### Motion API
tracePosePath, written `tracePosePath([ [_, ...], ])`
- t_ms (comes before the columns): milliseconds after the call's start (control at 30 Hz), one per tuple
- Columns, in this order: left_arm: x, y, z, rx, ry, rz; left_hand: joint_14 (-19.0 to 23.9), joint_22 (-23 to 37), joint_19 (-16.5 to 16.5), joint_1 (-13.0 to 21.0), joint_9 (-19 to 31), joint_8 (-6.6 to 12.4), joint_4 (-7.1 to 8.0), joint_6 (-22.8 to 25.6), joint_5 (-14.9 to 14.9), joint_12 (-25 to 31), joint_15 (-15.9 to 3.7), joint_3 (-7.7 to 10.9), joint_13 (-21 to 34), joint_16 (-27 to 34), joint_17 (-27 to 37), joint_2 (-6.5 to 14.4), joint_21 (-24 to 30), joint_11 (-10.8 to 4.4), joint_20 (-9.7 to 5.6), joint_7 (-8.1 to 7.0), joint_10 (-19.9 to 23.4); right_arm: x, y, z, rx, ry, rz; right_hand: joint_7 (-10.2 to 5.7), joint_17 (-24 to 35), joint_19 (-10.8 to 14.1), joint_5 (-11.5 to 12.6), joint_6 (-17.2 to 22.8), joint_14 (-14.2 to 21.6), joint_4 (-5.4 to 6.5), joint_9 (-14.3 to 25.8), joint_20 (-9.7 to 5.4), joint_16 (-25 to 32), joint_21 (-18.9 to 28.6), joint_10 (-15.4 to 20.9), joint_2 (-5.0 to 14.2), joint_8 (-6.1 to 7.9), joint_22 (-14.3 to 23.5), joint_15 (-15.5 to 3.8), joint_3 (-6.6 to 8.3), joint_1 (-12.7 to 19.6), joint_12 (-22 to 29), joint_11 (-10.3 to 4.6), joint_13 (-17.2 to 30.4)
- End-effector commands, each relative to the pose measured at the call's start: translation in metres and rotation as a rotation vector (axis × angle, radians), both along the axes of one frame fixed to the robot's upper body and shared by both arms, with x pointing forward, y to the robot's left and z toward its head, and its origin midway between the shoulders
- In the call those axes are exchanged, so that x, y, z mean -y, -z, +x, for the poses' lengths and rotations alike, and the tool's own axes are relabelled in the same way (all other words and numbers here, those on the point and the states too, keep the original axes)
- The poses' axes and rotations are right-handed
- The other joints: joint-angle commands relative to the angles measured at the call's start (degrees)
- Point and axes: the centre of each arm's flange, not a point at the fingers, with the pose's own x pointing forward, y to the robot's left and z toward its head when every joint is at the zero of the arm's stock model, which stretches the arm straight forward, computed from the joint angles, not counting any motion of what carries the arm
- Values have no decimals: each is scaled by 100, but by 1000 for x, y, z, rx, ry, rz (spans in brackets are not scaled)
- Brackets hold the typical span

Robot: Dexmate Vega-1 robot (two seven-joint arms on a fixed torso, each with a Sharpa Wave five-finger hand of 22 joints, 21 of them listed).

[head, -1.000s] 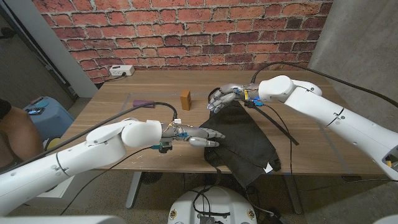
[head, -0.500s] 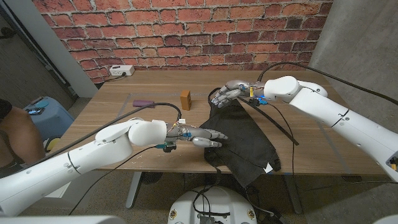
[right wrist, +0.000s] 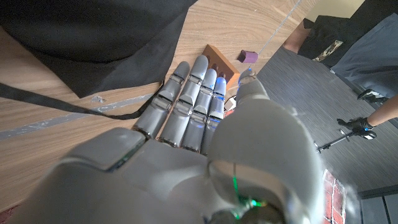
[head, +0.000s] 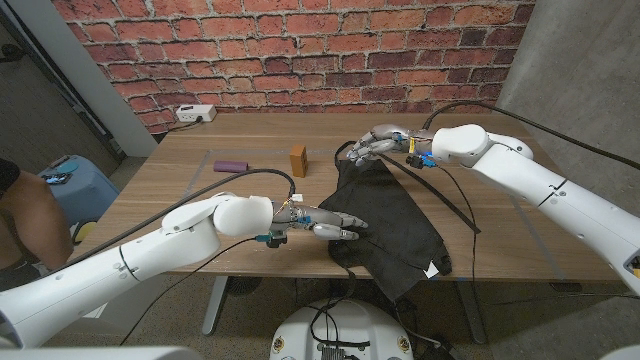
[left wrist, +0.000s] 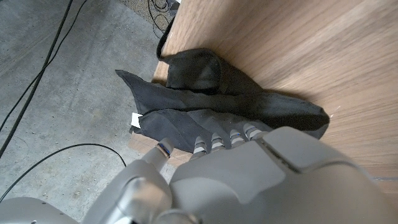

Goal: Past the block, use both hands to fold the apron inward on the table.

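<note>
Wooden table (head: 200, 175) bears black apron (head: 395, 215), seemingly crumpled.

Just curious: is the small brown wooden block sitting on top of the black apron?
No, the small brown wooden block stands on bare table beside the black apron.

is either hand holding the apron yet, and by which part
Neither holds it, as far as the pictures show. The left hand is at the near left edge of the apron, fingers extended. The right hand hovers by its far corner, fingers partly curled.
</note>
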Motion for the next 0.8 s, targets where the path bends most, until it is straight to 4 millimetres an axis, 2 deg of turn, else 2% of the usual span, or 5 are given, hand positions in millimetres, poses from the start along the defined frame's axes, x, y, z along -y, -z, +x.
tracePosePath([
  [33, 0, 10, 5, -8, -6, 8, -271, 7, -573, -324, 12, 3, -10, -40, -18, -1, -43, 44, 4, 3, 11, -368, -29, -10, 22, -5, -38, 13, -4, 10, 16, 24, 71, -47, -4, 18, 2, 23, 5, -45, 16, -44, 37, 2, 35, 38, 29, 15, -172, -18, -9, -33, -24, -1],
  [800, -15, 4, 19, -29, 33, 53, -272, 10, -581, -346, 13, 15, 1, -9, -26, -7, -32, 44, 5, 5, 17, -383, -35, 2, 23, 19, -57, 43, -25, 16, 38, 137, 270, -78, -24, 3, 1, 4, -51, -76, 9, -69, 71, -5, 56, 68, 26, 13, -196, 3, 3, -135, -41, -59],
])
